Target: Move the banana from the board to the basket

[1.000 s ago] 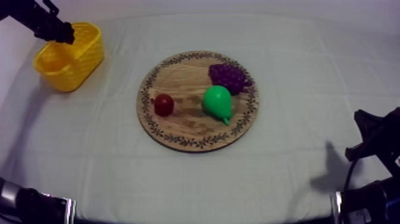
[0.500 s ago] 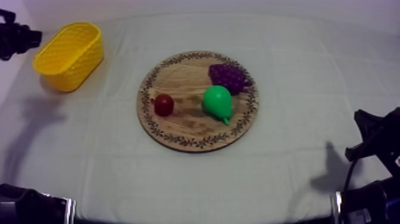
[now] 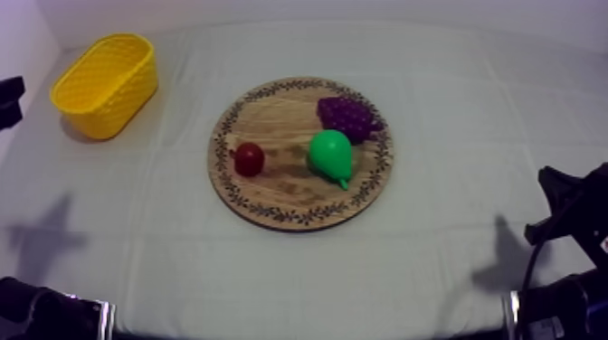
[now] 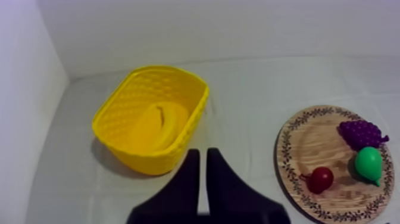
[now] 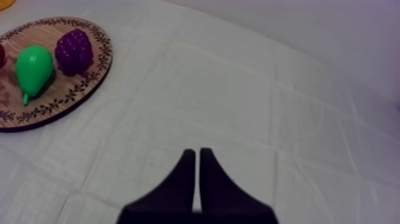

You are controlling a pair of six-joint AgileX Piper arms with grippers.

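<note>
The banana (image 4: 161, 123) lies inside the yellow basket (image 4: 146, 159), which stands at the table's far left (image 3: 119, 107). My left gripper (image 4: 201, 154) is shut on nothing, hanging back from the basket's near wall and above the cloth. The round wooden board (image 3: 271, 113) in the middle carries a bunch of grapes (image 3: 346, 117), a green pear (image 3: 330, 154) and a small red fruit (image 3: 249, 158). My right gripper (image 5: 195, 154) is shut and empty over bare cloth, to the right of the board (image 5: 71, 98).
A black part of my left arm (image 3: 9, 98) shows at the left edge, level with the basket. My right arm (image 3: 570, 217) rests low at the right. Bare cloth lies between basket and board and along the front.
My left arm has drawn back from over the basket to the table's left edge, and its fingers have closed with nothing in them. The right arm and the fruit on the board stayed put.
</note>
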